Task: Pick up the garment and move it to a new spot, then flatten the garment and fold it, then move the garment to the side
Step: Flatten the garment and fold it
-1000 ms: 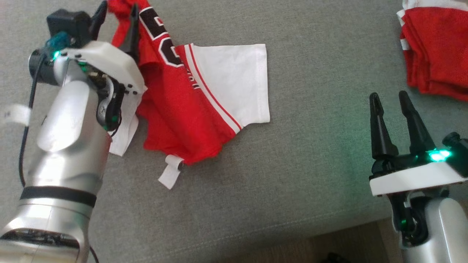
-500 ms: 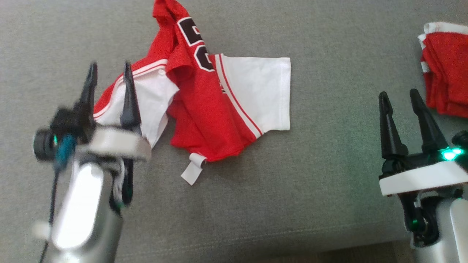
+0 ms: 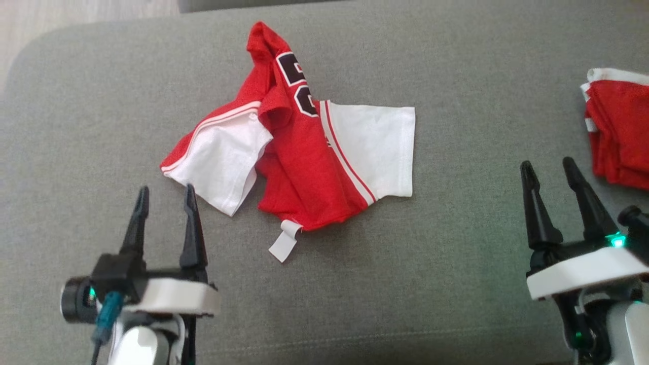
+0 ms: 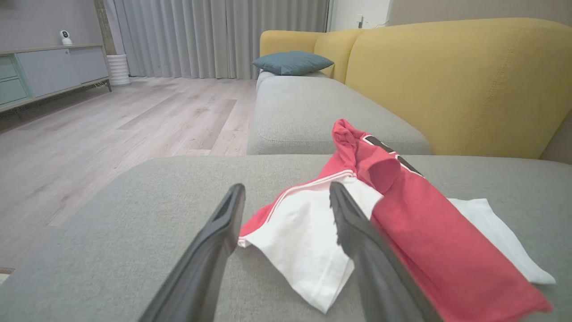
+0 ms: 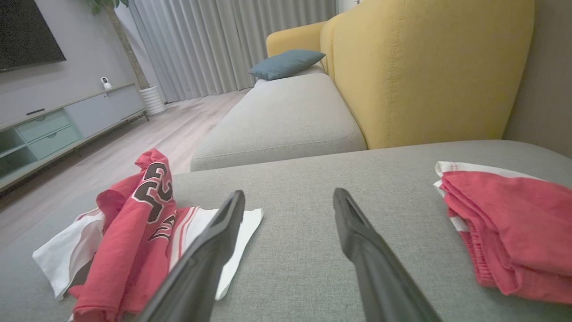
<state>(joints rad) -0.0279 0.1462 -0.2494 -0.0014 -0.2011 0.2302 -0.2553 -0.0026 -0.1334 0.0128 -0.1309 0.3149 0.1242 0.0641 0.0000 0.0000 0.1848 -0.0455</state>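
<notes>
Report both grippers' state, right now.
Left gripper: open, holding nothing; the shirt lies loose just ahead of it.
Right gripper: open, holding nothing, above the grey cushion.

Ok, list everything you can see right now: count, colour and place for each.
shirt: 1, red and white, crumpled mid-seat
tag: 1, white, at shirt's near hem
pile: 1, red and white, folded, seat's right side
seat: 1, grey, under shirt and pile
backrest: 1, yellow, behind seat
pillow: 1, blue, far sofa end
cabinet: 1, pale, along wall
left hand: 1, dark fingers, open, by shirt's white sleeve
right hand: 1, dark fingers, open, over seat near pile
</notes>
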